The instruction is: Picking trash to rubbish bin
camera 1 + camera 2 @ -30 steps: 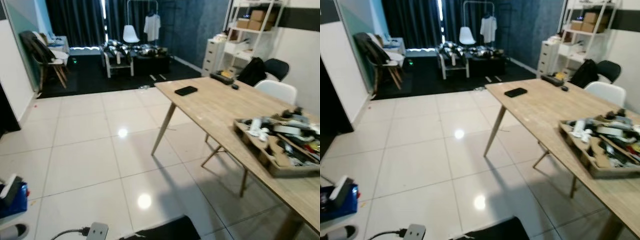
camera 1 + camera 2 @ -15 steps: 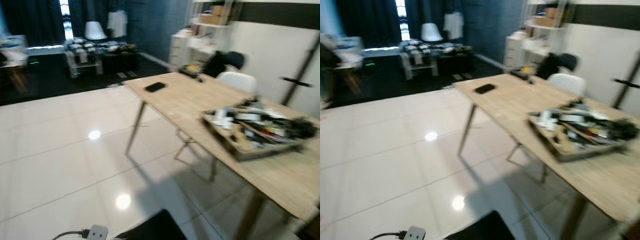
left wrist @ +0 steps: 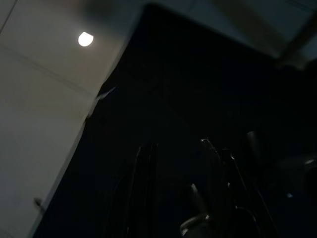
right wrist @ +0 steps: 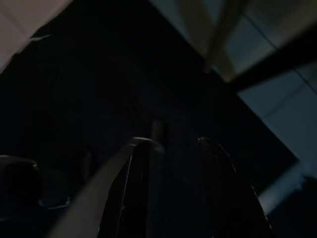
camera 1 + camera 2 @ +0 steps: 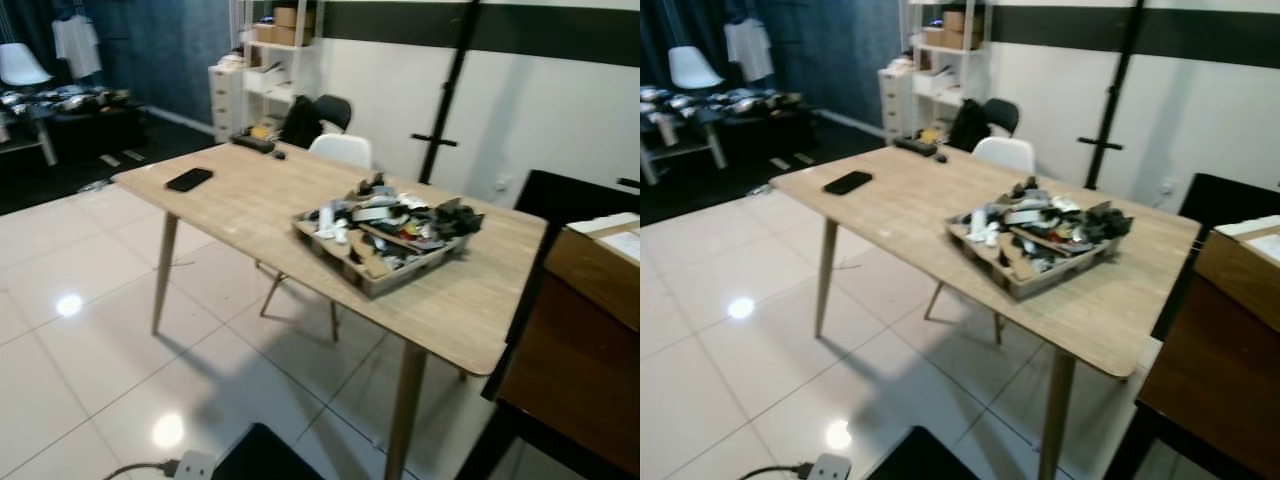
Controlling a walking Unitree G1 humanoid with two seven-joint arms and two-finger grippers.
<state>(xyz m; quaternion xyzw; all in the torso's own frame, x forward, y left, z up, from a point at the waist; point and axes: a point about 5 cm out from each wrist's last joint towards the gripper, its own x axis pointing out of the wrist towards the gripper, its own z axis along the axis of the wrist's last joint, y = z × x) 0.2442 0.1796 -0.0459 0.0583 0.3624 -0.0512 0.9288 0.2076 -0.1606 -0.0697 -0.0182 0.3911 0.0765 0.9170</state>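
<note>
We found tray (image 5: 372,281) on worktop (image 5: 250,205) heaped with clutter, single items too small and tangled to name. Dark mat (image 5: 262,462) on floor cut off by lower edge. Brown table (image 5: 572,380) cut by right edge. Both wrist views very dark: left pincer (image 3: 181,163) and right pincer (image 4: 176,163) barely outlined over black surface, finger gap unreadable to us.

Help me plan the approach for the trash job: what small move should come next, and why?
Probably a further turn to the right. The tray heaped with clutter sits on the worktop out of reach, and both arms hang low over a dark mat on the floor, so neither pincer can get at anything yet.
</note>
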